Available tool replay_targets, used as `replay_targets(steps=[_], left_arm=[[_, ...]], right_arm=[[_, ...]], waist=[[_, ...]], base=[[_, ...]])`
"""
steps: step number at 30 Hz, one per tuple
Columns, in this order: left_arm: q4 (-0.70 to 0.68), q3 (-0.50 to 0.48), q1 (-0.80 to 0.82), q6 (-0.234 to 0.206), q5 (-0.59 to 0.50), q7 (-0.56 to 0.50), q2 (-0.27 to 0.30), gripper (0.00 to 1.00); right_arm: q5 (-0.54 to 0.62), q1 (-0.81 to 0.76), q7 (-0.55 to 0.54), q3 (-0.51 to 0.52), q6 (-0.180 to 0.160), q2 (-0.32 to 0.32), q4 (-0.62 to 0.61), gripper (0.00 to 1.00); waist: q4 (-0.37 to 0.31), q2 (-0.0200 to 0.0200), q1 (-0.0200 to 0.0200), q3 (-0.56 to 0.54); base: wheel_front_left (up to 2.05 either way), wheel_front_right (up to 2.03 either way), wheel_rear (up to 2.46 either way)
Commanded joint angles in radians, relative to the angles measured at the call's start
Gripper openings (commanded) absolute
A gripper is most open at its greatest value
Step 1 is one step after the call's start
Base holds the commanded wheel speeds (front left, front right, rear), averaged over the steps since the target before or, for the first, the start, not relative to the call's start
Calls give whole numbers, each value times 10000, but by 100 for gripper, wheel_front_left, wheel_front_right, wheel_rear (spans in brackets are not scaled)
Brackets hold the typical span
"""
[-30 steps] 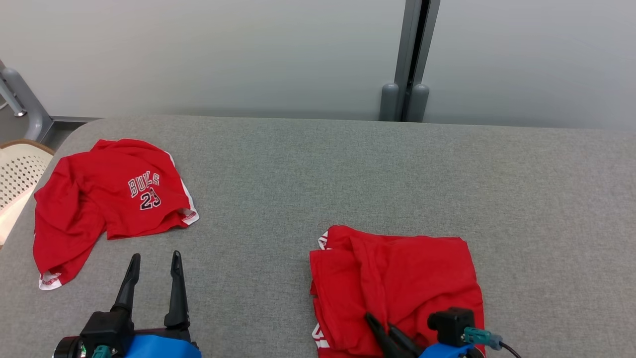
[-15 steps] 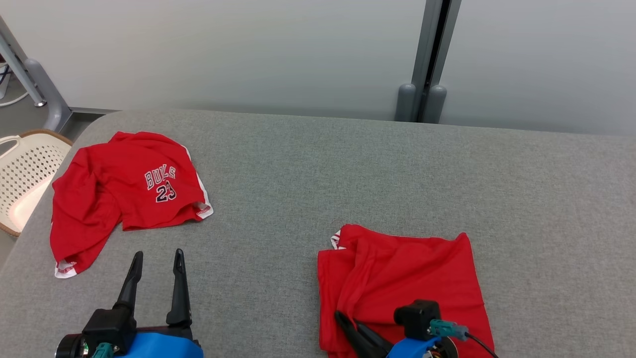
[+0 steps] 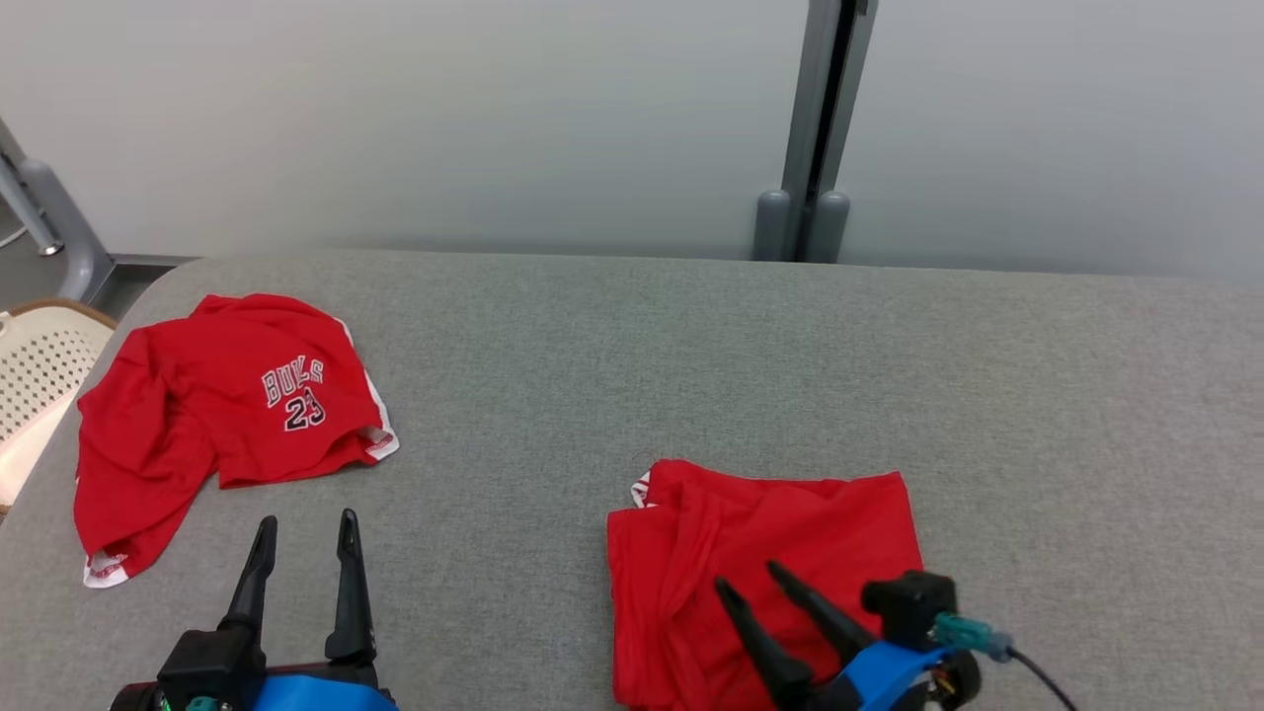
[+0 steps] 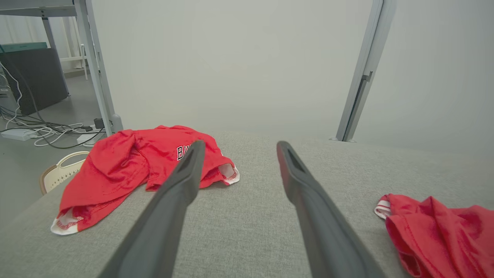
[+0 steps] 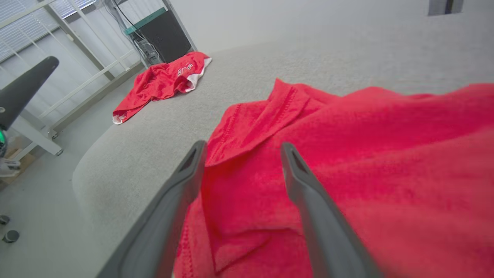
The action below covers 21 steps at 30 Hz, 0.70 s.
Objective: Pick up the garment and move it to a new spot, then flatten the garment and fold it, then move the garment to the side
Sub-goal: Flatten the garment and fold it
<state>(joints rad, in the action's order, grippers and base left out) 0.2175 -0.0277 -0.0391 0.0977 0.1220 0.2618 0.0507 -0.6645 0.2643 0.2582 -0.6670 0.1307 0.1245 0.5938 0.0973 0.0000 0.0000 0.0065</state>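
red folded garment [image 3: 790,533] under r fingers [image 3: 750,627], wide apart, empty; l fingers [image 3: 345,573] same, over grey table [image 3: 592,375]

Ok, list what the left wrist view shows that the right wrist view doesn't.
Left wrist view, not right: a white basket beside the grey table, and cables on the floor. Right wrist view, not left: the open right end effector over the folded red garment, gripping nothing, plus window blinds. Both: the red Bulls jersey, that folded garment and the table.
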Motion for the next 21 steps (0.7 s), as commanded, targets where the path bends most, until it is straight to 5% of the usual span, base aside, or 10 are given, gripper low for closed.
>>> replay_targets(steps=[1,9,21], left_arm=[[-58,-61,-115,-38,13,47,-5,100],[-199,-127,-192,-103,-102,47,-7,100],[-306,-143,-267,-18,-268,47,12,100]], right_arm=[[187,-123,72,453,1,176,-217,100],[2027,-1035,66,3868,1,282,-2366,100],[3826,-2546,70,6234,1,-299,-3877,100]], waist=[[-200,0,0,-134],[-845,0,0,-331],[-1272,0,0,-620]], base=[[0,0,0],[0,0,0],[0,0,0]])
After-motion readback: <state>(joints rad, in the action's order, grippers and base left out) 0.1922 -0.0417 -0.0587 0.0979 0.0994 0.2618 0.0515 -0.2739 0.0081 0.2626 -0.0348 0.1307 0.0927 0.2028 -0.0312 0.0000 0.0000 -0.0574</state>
